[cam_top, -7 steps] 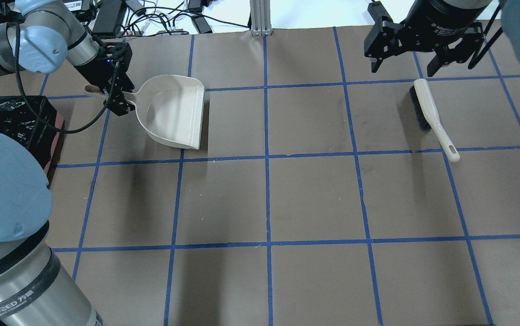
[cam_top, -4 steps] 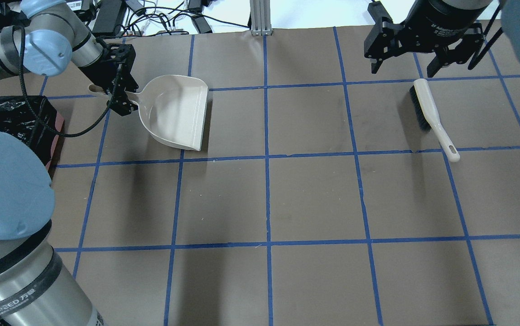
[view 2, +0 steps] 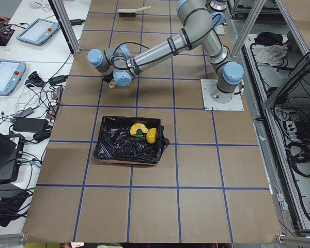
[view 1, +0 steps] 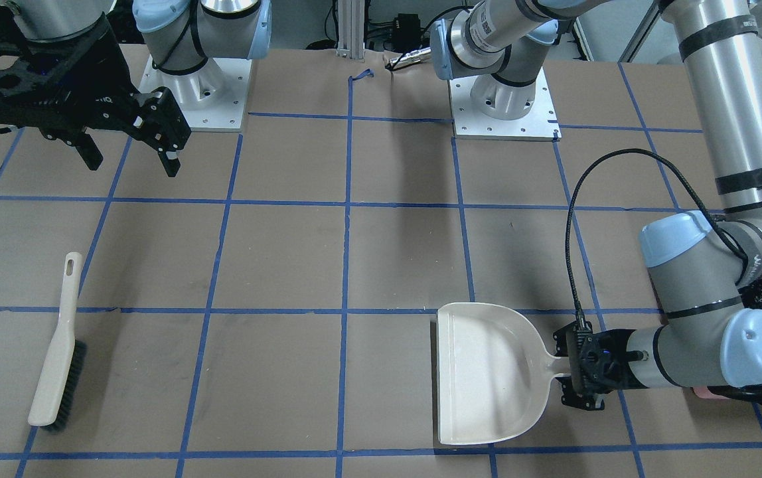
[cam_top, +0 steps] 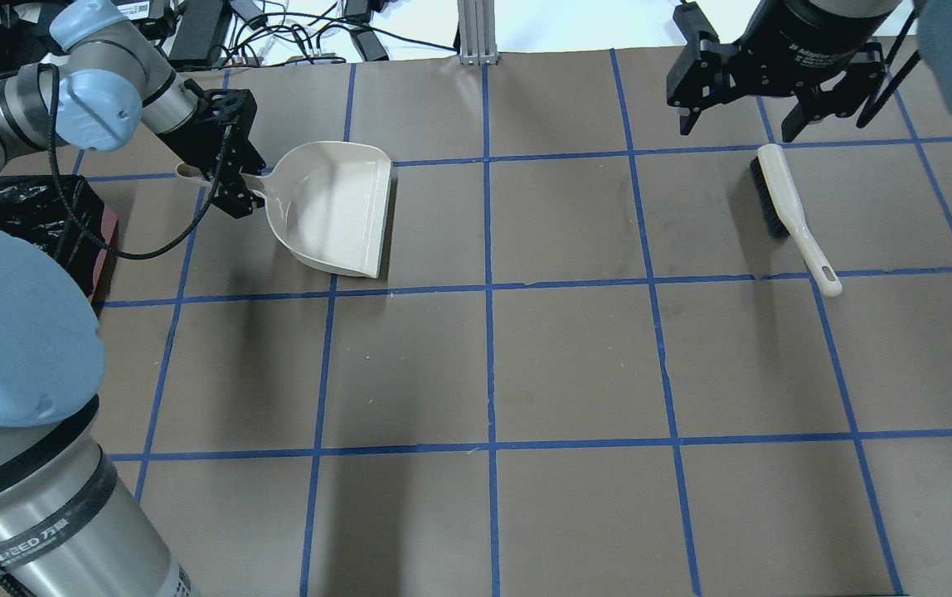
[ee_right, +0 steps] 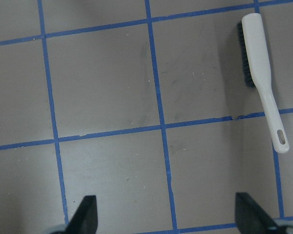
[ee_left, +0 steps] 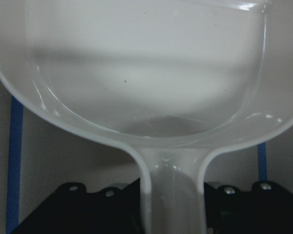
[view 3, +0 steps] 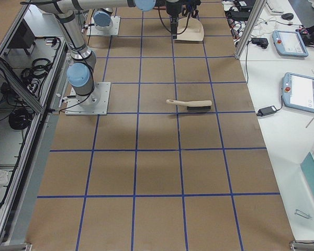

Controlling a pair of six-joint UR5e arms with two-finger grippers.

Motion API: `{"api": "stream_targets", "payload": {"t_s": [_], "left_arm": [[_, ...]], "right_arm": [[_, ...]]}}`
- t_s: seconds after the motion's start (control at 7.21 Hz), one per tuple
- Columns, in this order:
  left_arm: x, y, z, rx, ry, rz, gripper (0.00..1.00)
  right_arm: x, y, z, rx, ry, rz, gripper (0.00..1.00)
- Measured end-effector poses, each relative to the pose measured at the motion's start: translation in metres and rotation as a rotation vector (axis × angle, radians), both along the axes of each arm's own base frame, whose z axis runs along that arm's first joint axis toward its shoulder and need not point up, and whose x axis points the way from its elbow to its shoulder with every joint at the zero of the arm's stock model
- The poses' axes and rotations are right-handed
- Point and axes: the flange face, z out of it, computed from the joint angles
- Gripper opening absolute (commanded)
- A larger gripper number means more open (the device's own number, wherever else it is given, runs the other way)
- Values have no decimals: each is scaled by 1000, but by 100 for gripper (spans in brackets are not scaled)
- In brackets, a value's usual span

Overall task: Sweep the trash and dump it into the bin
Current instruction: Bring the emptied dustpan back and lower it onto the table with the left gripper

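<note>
Trash (view 2: pixel 144 133) is seen lying inside the bin (view 2: pixel 111 150), as yellow and amber pieces bunched together on the crinkled black liner near its far wall. The bin stands on the table (cam_top: pixel 575 365) at the robot's left end, apart from the dustpan (cam_top: pixel 335 207). No loose pieces are seen on the brown paper, so the sweeping and dumping are judged to be done, and the step in hand is taken to be the setting down of the emptied pan.

The dustpan is gripped by its handle, with the left gripper (cam_top: pixel 229 181) clamped across the narrow neck just behind the bowl; nothing is seen in the bowl from the wrist camera. A dark shadow is cast along the pan's lip and far side, so the pan may be held slightly tilted or just off the paper, though this cannot be told for certain. The right gripper (view 1: pixel 132 162) is held spread apart and empty, above the table and nearer the handle end of the hand brush (view 1: pixel 56 352), which lies flat by itself.

For a clean finish, the pan should be levelled and lowered until lip and base are both borne by the table, and only then should the fingers be parted. The wrist should be drawn back along the line of the handle, so that the light plastic is not dragged or flipped. The looped cable should be kept away from the pan.
</note>
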Motion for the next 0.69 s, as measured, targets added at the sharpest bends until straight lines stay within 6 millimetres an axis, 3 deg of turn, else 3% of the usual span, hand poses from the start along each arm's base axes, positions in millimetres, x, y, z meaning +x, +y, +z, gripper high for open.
{"api": "stream_targets", "payload": {"t_s": [0.14,0.42,0.55,0.69], "left_arm": [[0,0,-2,3,1,2,27],[2,1,-6,11,1,6,30],[2,1,-7,12,2,8,37],[2,1,-8,13,2,11,80]], "right_arm": [[0,0,0,0,0,0,100],[0,0,0,0,0,0,100],[0,0,0,0,0,0,100],[0,0,0,0,0,0,100]]}}
